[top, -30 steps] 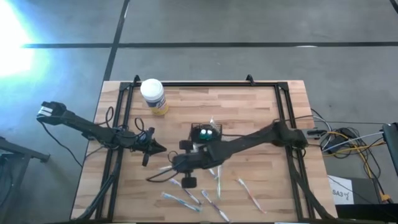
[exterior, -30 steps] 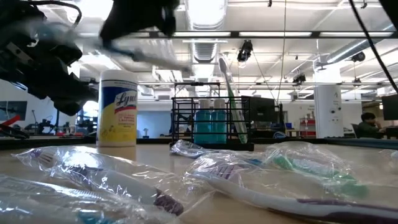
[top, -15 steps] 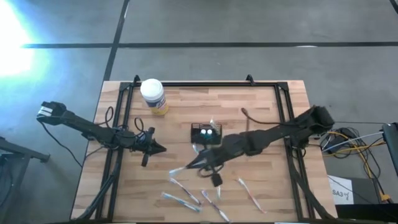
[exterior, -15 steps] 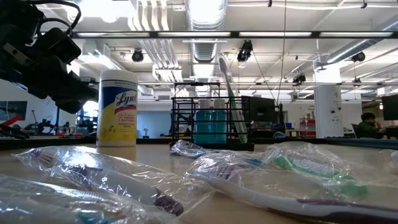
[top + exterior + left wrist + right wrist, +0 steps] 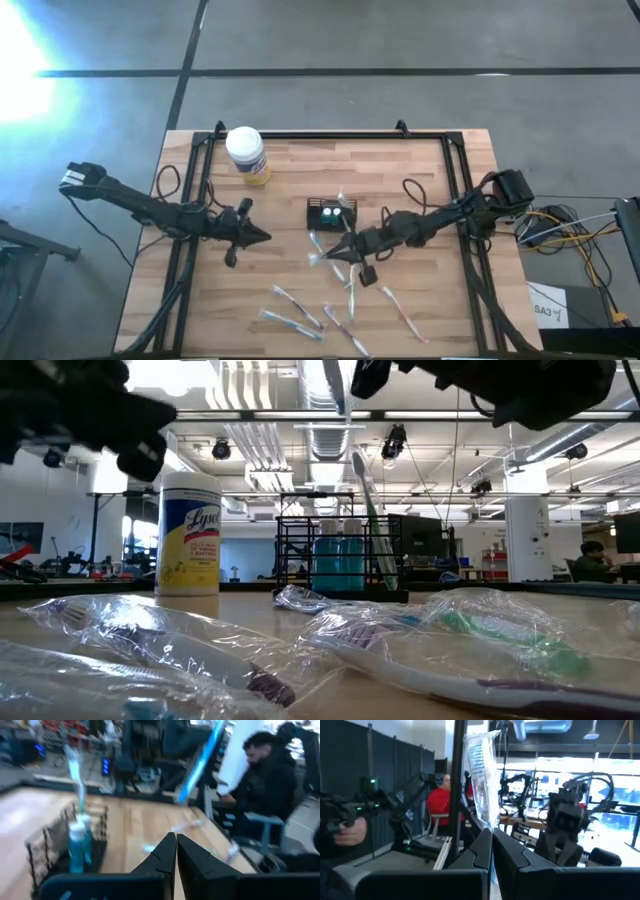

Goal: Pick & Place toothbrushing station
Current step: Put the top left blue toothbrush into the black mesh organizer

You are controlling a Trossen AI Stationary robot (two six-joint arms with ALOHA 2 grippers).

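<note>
Nearest the table's front edge, several plastic-wrapped toothbrushes (image 5: 300, 308) lie scattered on the wooden table (image 5: 420, 170). Above them, toward the middle, the right gripper (image 5: 322, 257) is clamped on a wrapped toothbrush (image 5: 482, 775) — its fingers pinch the wrapper, which stands upright above them in the right wrist view. The left gripper (image 5: 262, 238) hovers to the left, fingers pressed together, holding nothing. Just beyond the right gripper sits the toothbrushing station (image 5: 330, 213) — a black wire holder near the table's centre. Farthest back, a white-lidded Lysol wipes canister (image 5: 246, 154) stands upright.
</note>
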